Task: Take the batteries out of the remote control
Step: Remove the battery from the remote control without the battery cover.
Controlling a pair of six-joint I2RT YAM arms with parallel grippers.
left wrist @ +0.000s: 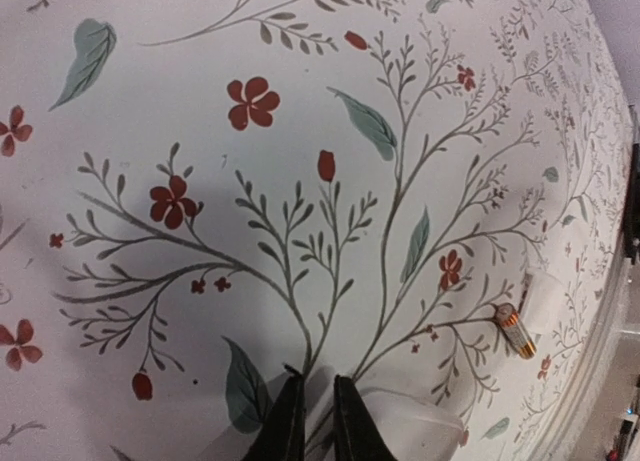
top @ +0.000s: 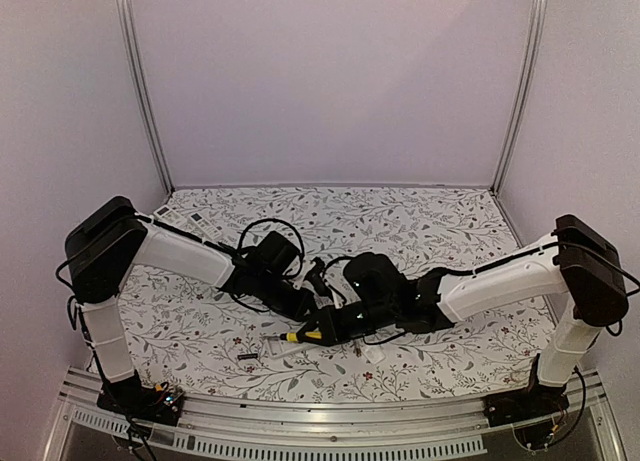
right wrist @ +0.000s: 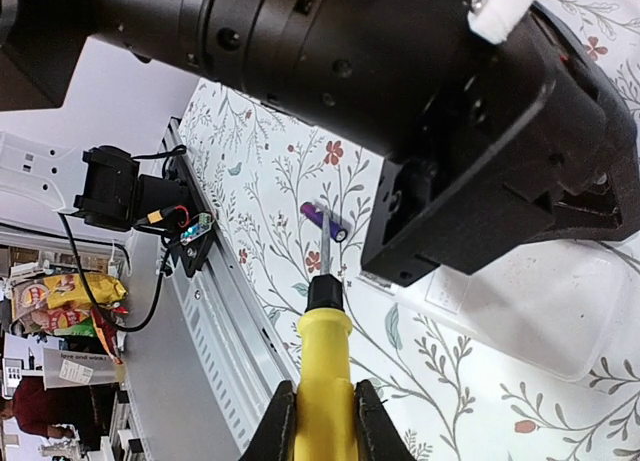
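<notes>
Clamped tight in my right gripper is the yellow-handled screwdriver, its handle filling the near edge of my right wrist view and its thin shaft pointing away from me. At the end of that shaft lies a dark purple battery on the floral table; the tip is just beside it, but I cannot tell whether they touch. Right of the shaft a flat white plastic piece rests on the table, and the black body of my left arm hangs over its far edge. My left gripper points down at the tabletop, its two dark fingers drawn nearly together with only a narrow slit between them; I cannot tell whether they pinch anything. An orange-striped battery lies to the right of those fingers, apart from them, near the table's edge. From above, both my arms reach inward and meet near the middle of the table, towards its near side, left gripper just beyond the right. Two pale remote controls lie at the far left, well apart from both grippers.
</notes>
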